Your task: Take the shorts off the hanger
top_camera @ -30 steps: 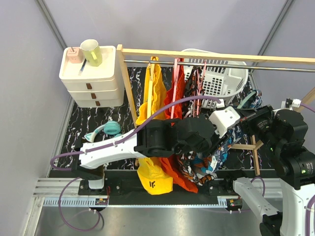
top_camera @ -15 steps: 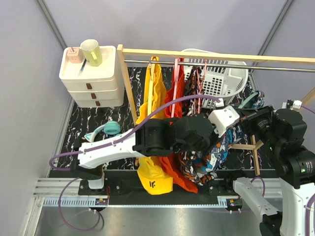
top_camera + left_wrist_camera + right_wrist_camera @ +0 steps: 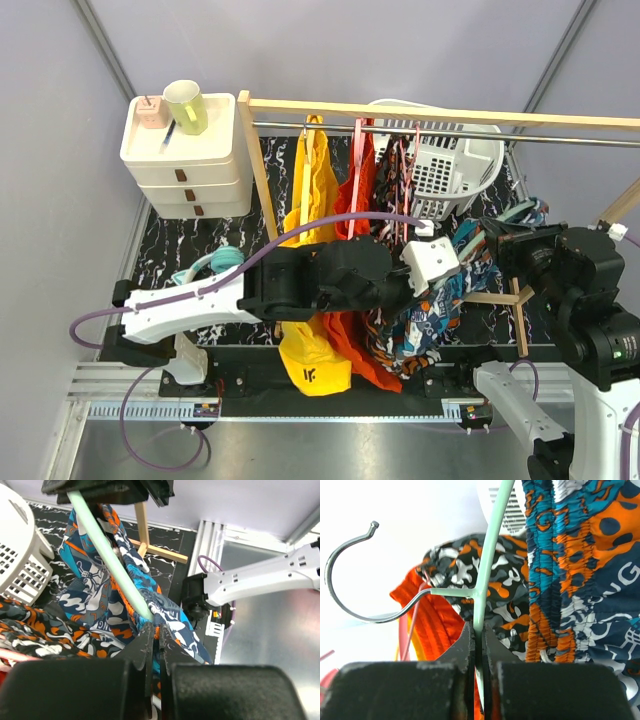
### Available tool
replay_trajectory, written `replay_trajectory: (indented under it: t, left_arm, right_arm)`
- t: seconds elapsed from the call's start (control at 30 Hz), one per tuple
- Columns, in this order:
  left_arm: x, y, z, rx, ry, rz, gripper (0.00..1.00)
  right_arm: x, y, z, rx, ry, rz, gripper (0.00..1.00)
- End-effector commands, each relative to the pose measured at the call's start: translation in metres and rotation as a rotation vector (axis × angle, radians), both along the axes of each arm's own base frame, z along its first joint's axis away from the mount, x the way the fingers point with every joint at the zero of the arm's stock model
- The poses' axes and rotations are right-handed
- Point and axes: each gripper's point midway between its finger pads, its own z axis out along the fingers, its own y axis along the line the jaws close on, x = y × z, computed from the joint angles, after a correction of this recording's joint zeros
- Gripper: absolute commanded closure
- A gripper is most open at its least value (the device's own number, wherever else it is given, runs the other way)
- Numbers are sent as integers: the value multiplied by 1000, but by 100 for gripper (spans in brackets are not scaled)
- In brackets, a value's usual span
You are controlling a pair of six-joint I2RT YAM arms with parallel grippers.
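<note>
Blue-and-orange shorts [image 3: 95, 595] drape the pale-green hanger [image 3: 490, 540], held between our arms. Our right gripper [image 3: 479, 630] clamps the hanger's stem below its free hook; our left gripper [image 3: 156, 630] pinches the shorts' fabric at the bar's far end, so we judge the pull should run along that bar.

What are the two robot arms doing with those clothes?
The right end effector pinches a mint green hanger, whose hook is free of the rail. The left end effector is shut on the blue patterned shorts draped over that hanger. The shorts are not off it yet.
</note>
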Motion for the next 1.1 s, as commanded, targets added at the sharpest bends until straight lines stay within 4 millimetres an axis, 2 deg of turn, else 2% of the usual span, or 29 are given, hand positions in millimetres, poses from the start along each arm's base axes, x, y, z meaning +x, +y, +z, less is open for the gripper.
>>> replay_trajectory:
  t: [0.0,0.13,0.17,0.2,0.3,0.53,0.73,0.8,0.93,1.03,1.07]
  left_arm:
    - [-24,11,-8,36,3,-129,100]
    - [-29,17,-8,35,7,-153,100]
    - [-30,18,-16,52,10,-155,100]
    - [-30,19,-17,53,10,-155,100]
    - [-30,26,-21,66,16,-151,100]
    - [-31,53,-17,65,7,-150,100]
    - [-32,59,-21,78,-7,-163,100]
    - [-32,59,-20,75,-7,-163,100]
    - [-31,60,-20,75,-7,-161,100]
    - [-28,57,-20,75,-13,-144,100]
    - [-23,56,-14,62,-22,-120,100]
  right_arm:
    - [11,-28,43,178,-155,-215,100]
    - [14,-35,38,264,-149,-283,100]
    - [16,-39,29,279,-136,-315,100]
    - [13,-42,29,326,-146,-340,100]
    - [15,-40,21,397,-123,-350,100]
    - [12,-41,3,436,-100,-372,100]
    - [9,-44,10,464,-96,-393,100]
    - [8,-43,8,507,-85,-403,100]
    - [7,-35,-9,633,-42,-395,100]
    - [2,-29,-7,633,-37,-356,100]
    - [-1,-28,-8,617,-36,-338,100]
